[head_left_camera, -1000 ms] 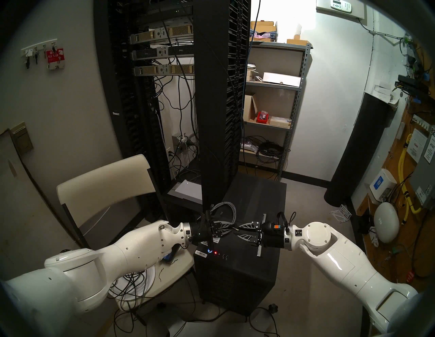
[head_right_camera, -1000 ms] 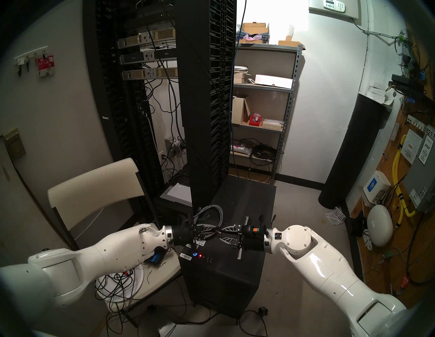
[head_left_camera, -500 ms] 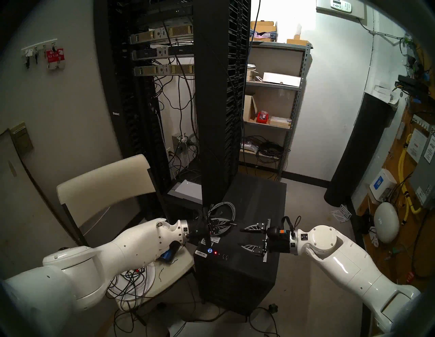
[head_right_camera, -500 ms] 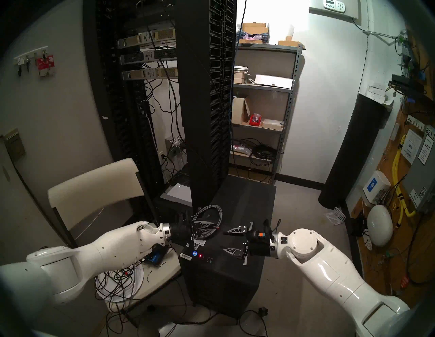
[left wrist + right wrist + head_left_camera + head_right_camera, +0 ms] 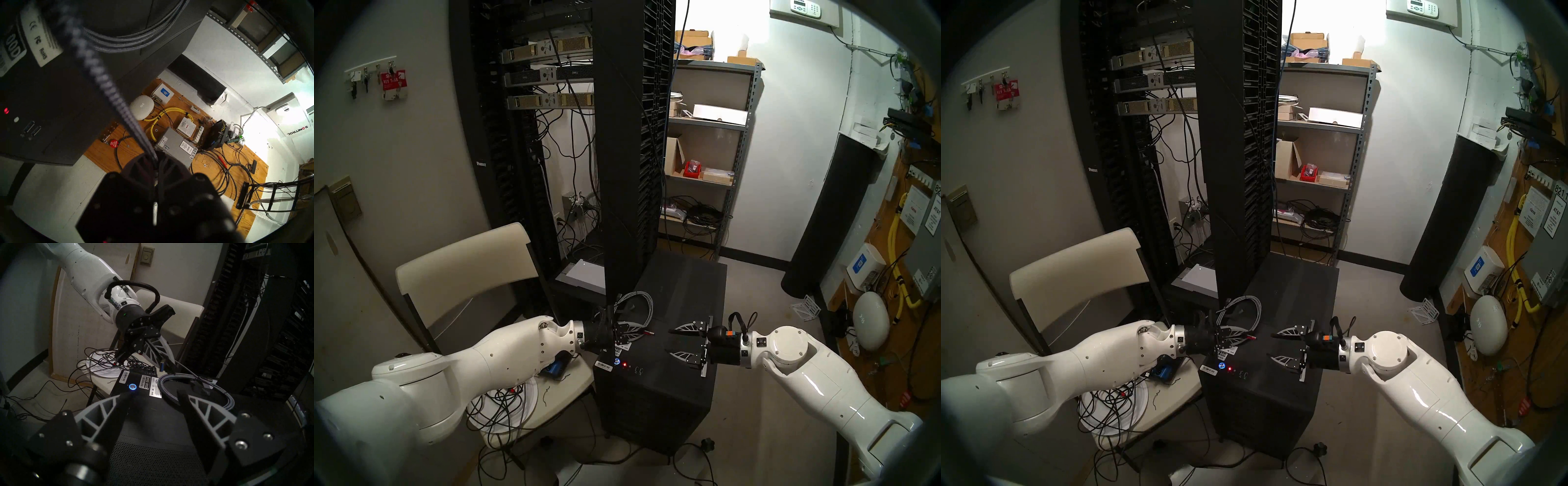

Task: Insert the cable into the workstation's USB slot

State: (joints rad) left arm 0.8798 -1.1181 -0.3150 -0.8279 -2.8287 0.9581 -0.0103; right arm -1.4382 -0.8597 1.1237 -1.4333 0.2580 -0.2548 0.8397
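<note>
Left claw (image 5: 641, 332) pinches the cable (image 5: 648, 307) near its plug above the workstation (image 5: 653, 390); right claw (image 5: 674, 342) is spread, empty. Risk: the plug may meet the USB slot (image 5: 639, 370) skewed and jam

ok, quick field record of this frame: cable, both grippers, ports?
cable: grey braided cable, coiled on top of the workstation, one end lifted
plug: metal tip sticks out of the left gripper, above the workstation
left gripper: shut on cable
right gripper: open, empty, facing the plug
USB slots: front top edge, both free
</note>
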